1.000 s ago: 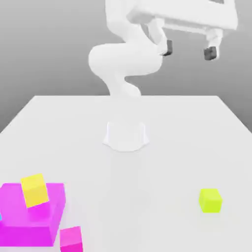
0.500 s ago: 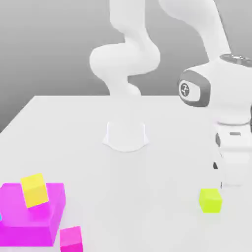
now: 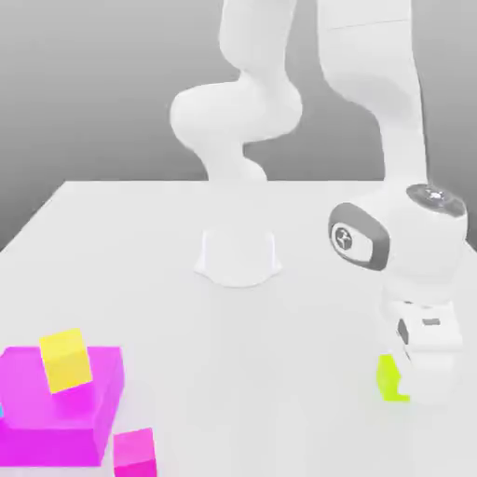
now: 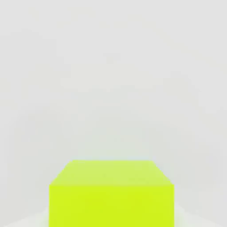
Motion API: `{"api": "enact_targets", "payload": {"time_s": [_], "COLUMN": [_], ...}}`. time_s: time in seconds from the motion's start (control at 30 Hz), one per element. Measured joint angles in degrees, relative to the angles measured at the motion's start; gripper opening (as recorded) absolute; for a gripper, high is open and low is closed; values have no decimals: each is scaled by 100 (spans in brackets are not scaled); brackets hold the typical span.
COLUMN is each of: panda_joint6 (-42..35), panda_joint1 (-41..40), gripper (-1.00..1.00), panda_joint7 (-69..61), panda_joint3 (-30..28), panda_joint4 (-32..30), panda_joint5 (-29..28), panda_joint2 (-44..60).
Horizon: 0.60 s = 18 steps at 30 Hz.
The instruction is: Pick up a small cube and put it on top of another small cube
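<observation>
Hand (image 3: 424,377) on small cube (image 3: 388,378), well right of block (image 3: 56,419)

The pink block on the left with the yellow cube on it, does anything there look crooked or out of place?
Yes, mildly. The yellow cube sits tilted on the big magenta block, near its far edge, not square with it. The small magenta cube rests on the table at the block's corner. Nothing looks spilled or damaged.
</observation>
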Motion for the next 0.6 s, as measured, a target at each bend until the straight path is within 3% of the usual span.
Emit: {"api": "enact_targets", "payload": {"time_s": [0.1, 0.47, 0.6], "panda_joint6": [-474, -1441, -1318], "panda_joint1": [-106, -1612, -2283], "gripper": [-100, -100, -100], "panda_joint7": [-125, 1360, 1668], "panda_joint3": [85, -1686, -2091], "panda_joint4": [-93, 787, 1292], "panda_joint5": [221, 920, 1516], "panda_joint2": [-570, -610, 61]}}
